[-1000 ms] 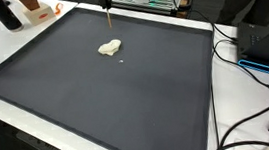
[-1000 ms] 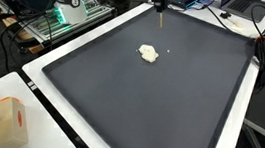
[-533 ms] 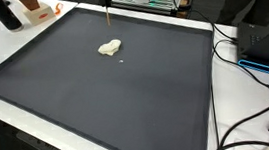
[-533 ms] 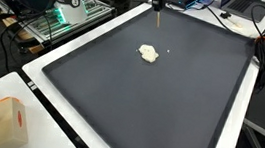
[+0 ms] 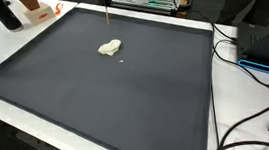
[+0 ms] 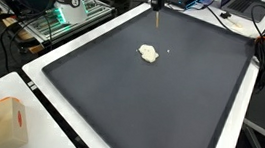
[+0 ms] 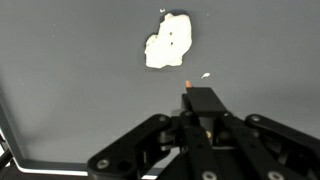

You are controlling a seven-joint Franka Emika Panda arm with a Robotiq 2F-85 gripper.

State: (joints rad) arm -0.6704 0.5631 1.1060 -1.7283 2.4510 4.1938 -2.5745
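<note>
Pincer (image 7: 200,105) shifted slightly, clamping a thin, perhaps wooden stick (image 6: 158,18).

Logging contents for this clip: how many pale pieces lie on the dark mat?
2. A large lump lies off-centre on the mat; a tiny crumb lies just beside it, apart. None appears hidden.

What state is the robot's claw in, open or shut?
Shut. In the wrist view the gripper is closed on a thin stick, which hangs upright above the dark mat.
</note>
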